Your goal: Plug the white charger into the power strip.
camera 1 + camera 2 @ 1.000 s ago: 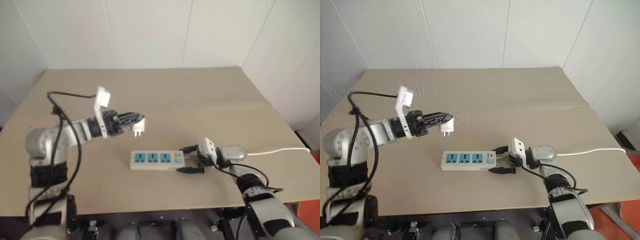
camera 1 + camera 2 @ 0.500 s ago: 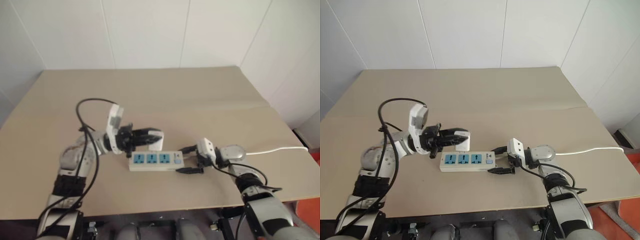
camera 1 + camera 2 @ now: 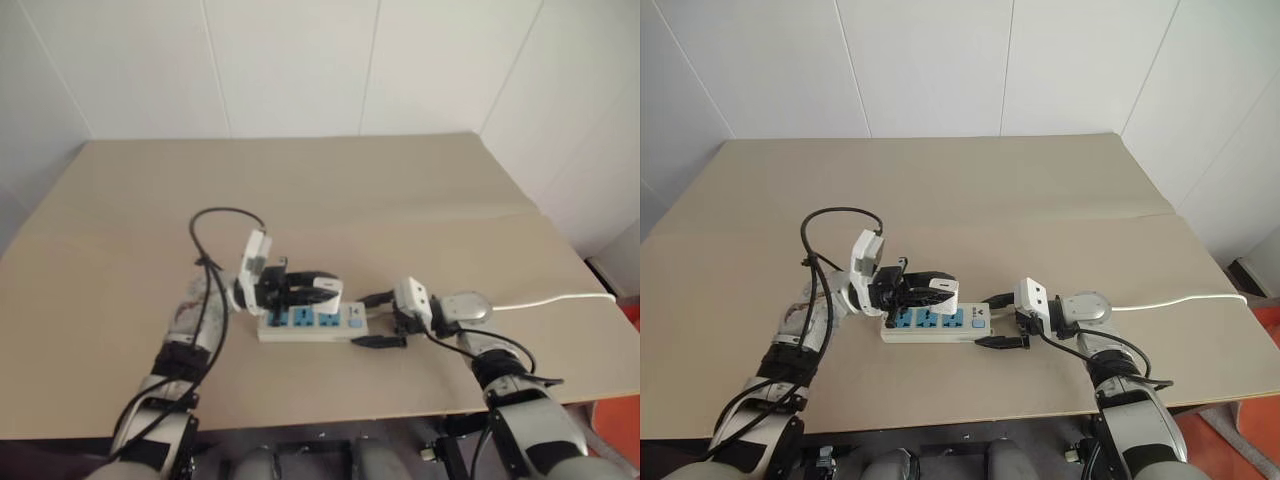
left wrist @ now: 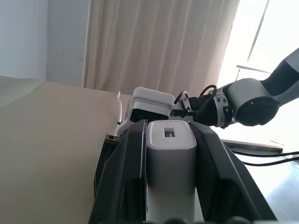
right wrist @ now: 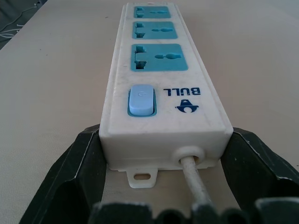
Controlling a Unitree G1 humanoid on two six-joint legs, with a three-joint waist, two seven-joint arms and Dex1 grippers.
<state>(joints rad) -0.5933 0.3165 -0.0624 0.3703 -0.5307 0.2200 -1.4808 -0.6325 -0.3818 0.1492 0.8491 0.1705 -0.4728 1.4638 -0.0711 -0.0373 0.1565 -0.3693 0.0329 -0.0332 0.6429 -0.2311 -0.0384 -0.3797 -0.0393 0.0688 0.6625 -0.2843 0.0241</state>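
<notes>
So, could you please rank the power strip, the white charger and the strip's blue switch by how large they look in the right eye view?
1. power strip, clearly the longest.
2. white charger, held in the left gripper just above the strip; partly covered by the fingers.
3. blue switch, a tiny patch near the end clamped by the right gripper.

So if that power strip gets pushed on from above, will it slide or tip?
Probably neither. The power strip lies flat and long on the table, so tipping looks unlikely. The right tool clamps its cord end, which should stop sliding. Its hard casing looks stiff.
</notes>
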